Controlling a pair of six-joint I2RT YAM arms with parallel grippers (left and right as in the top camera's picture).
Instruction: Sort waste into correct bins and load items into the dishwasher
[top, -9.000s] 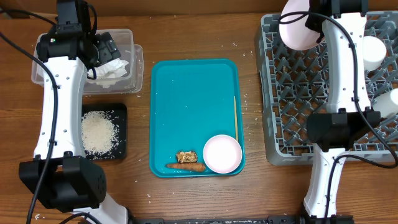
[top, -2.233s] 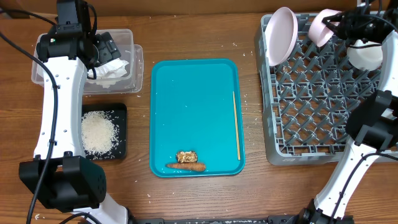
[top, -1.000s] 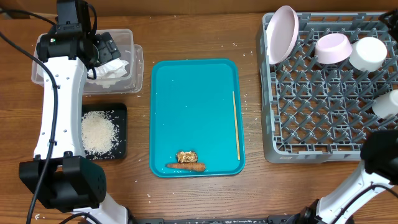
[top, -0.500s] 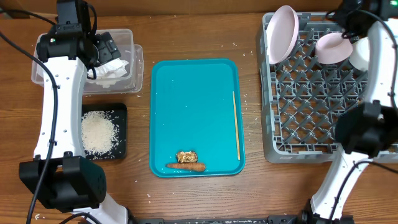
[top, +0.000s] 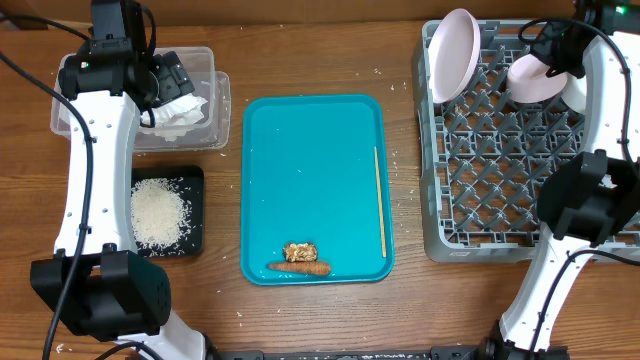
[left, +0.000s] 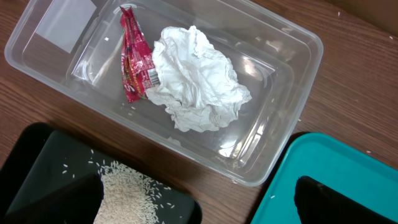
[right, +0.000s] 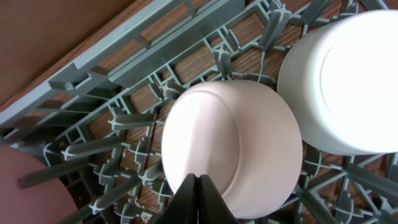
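A pink bowl lies upside down in the grey dish rack, next to a white cup and a pink plate standing on edge. My right gripper is shut, its tips against the bowl's side. My left gripper is open and empty, hovering over the clear bin holding a white tissue and a red wrapper. A carrot, a brown food scrap and a thin wooden stick lie on the teal tray.
A black tray with rice sits in front of the clear bin at the left, and it also shows in the left wrist view. The rack fills the right side. Bare wood lies between tray and rack.
The pink bowl went from the tray into the rack. In the last second my right arm came back to the bowl. The left arm has not moved.
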